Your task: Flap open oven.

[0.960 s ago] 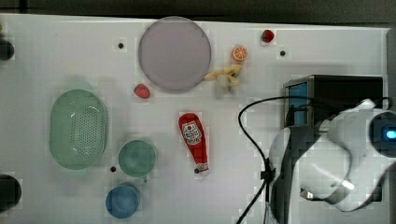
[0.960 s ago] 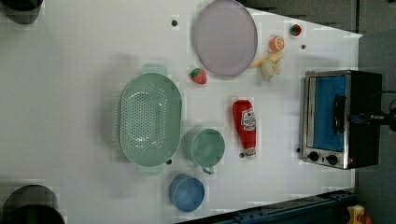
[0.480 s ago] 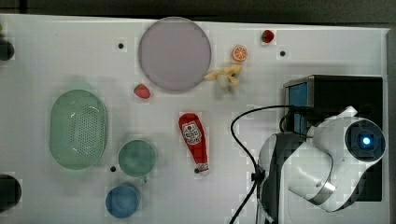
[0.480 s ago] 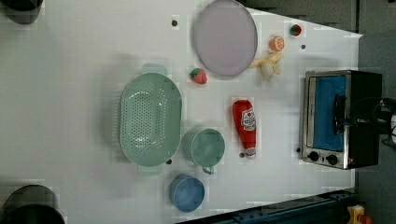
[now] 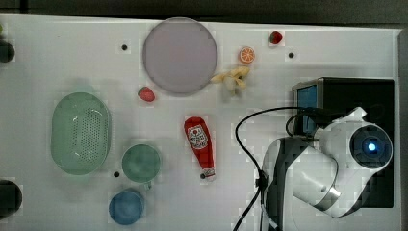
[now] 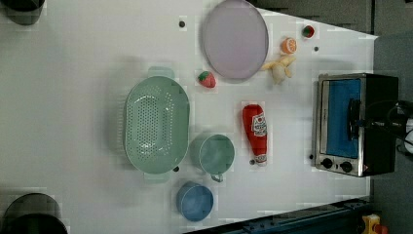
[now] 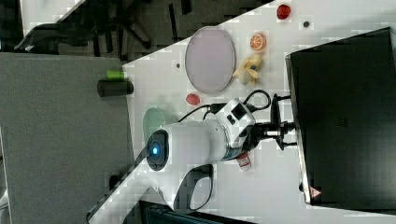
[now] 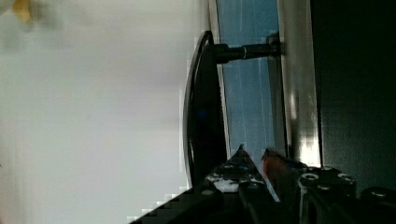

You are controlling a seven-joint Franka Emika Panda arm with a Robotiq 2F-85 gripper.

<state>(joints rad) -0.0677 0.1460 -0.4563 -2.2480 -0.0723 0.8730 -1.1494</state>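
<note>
Oven (image 6: 354, 124) sits at the table's (image 6: 73, 122) 3 o'clock edge in the left view, door shut against the frame, blue glass facing the ketchup bottle (image 6: 255, 132), two knobs toward 6 o'clock. Arm (image 7: 196, 144) reaches in over the oven's top. Gripper (image 8: 254, 156) at the door's upper edge, fingertips nearly together, one tip in the gap between the dark bar handle (image 8: 201, 107) and the glass; cannot tell whether they pinch the handle. Colander (image 6: 156, 124) well apart toward 9 o'clock.
</note>
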